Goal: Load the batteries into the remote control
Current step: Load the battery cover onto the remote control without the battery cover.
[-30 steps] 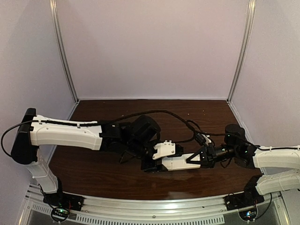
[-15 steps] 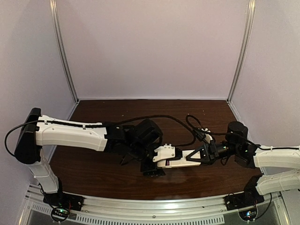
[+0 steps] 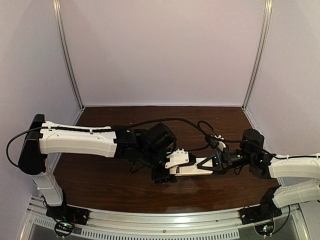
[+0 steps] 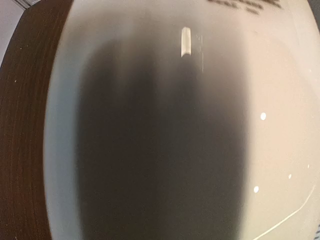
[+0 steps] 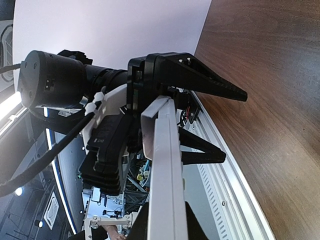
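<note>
The white remote control [image 3: 194, 168] is held level well above the table; my right gripper [image 3: 214, 162] is shut on its right end. In the right wrist view the remote [image 5: 164, 165] runs edge-on away from my right gripper [image 5: 167, 231]. My left gripper [image 3: 163, 175] is at the remote's left end. In the right wrist view the left gripper [image 5: 234, 126] has its two black fingers spread wide, pointing at the table beside the remote's far end. The left wrist view shows only a blurred white surface [image 4: 280, 125] with a dark shadow, very close. The batteries are hidden.
A dark wooden table [image 3: 100, 185] has pale walls on three sides. A metal rail [image 3: 160, 220] runs along the near edge, also in the right wrist view [image 5: 240, 200]. Black cables [image 3: 190, 124] loop over the table between the two wrists.
The remote, held by the right gripper, has moved slightly up. The left wrist has barely moved, still over the remote's left end.
</note>
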Controlling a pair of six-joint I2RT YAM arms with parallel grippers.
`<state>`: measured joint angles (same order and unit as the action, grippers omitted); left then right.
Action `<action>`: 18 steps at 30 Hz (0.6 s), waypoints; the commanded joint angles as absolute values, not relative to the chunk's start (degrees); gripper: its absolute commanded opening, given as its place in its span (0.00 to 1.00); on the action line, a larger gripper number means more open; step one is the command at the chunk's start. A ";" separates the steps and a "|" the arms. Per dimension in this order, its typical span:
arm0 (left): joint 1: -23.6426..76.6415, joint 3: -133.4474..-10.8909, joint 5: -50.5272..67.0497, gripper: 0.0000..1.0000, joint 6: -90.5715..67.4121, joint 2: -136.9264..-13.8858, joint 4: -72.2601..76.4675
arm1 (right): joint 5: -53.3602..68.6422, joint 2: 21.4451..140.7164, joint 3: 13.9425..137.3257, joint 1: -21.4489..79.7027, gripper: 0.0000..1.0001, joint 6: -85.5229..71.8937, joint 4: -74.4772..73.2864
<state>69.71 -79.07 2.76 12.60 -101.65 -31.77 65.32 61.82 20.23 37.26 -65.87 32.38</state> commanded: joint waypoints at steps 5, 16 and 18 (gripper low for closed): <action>70.40 -84.35 -2.70 0.73 10.48 -106.01 -33.35 | 66.97 63.37 19.74 38.01 0.00 -69.99 43.63; 70.91 -85.70 -5.52 0.76 11.19 -110.85 -37.79 | 67.32 64.63 16.80 37.96 0.00 -83.37 63.20; 71.08 -85.52 -4.58 0.77 11.59 -111.28 -38.03 | 67.48 65.40 16.56 37.98 0.00 -85.33 66.87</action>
<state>71.00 -85.84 -3.27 11.44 -107.72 -37.10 62.92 66.04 15.38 37.19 -79.53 45.69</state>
